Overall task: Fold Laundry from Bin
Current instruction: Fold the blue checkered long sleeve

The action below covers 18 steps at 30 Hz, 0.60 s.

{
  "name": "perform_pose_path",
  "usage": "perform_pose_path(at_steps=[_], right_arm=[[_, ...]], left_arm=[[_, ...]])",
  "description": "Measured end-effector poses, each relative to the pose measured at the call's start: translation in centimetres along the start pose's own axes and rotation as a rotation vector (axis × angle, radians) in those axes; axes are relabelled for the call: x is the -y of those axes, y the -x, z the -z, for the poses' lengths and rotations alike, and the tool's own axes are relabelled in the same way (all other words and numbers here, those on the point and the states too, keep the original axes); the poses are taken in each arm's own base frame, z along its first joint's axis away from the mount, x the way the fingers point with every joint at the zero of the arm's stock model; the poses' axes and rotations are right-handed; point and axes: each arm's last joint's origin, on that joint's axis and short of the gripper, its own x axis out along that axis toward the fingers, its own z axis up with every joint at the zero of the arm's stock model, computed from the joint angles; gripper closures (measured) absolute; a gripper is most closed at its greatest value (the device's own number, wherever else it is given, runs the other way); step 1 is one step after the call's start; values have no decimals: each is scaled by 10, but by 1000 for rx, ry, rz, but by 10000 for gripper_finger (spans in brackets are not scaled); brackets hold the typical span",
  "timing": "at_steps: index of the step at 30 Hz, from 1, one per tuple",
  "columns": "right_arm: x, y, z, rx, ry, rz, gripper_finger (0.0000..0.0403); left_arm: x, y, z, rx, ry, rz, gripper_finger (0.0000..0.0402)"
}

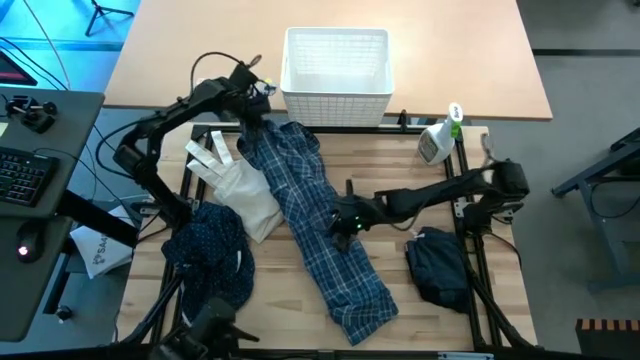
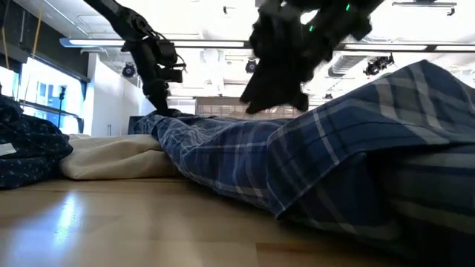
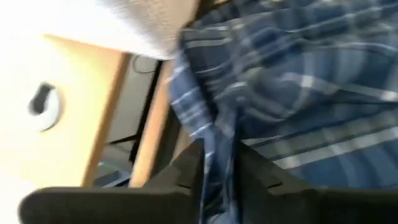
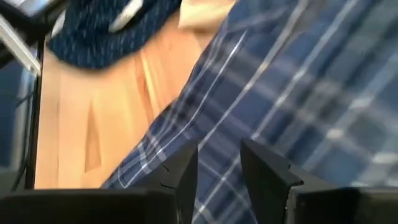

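Three garments lie out on the pale wooden counter [image 1: 400,150], none folded yet. We see the blue-and-white plaid shirt [image 1: 320,235] stretched in a long diagonal band down the middle, from just in front of the white lattice-sided plastic bin [image 1: 336,72] toward the near edge. A navy shirt with tiny white dots [image 1: 208,255] sits bunched at the left; a plain dark navy piece [image 1: 440,265] lies crumpled at the right. A cream-white cloth bag [image 1: 240,190] rests between the dotted shirt and the plaid one.

The left hand [image 3: 217,180] is at the plaid shirt's far end, near the bin, its fingers pinching a ridge of plaid cloth between them. The right hand [image 4: 219,168] hovers over the shirt's middle, fingers spread a little, nothing held as far as we can see.

We judge the step in hand to be spreading the plaid shirt flat before folding. The next move, in our view, calls for the right hand to take hold of the cloth so both can pull it taut and square.
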Motion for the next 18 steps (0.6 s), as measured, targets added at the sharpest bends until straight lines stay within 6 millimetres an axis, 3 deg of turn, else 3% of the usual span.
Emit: perform_pose_path(at_steps=[5,11,14,18], right_arm=[[9,-35,19,-97,-35,10,277],[18,-59,34,-184,-20,-2,277],[17,-50,32,-229,-51,-42,277],[-4,-10,14,-155,-62,-100,277]], left_arm=[[-11,21,-7,-61,107,-128,279],[-1,54,-31,-30,97,-149,262],[7,71,-43,13,72,-196,261],[20,93,-55,87,74,-233,261]])
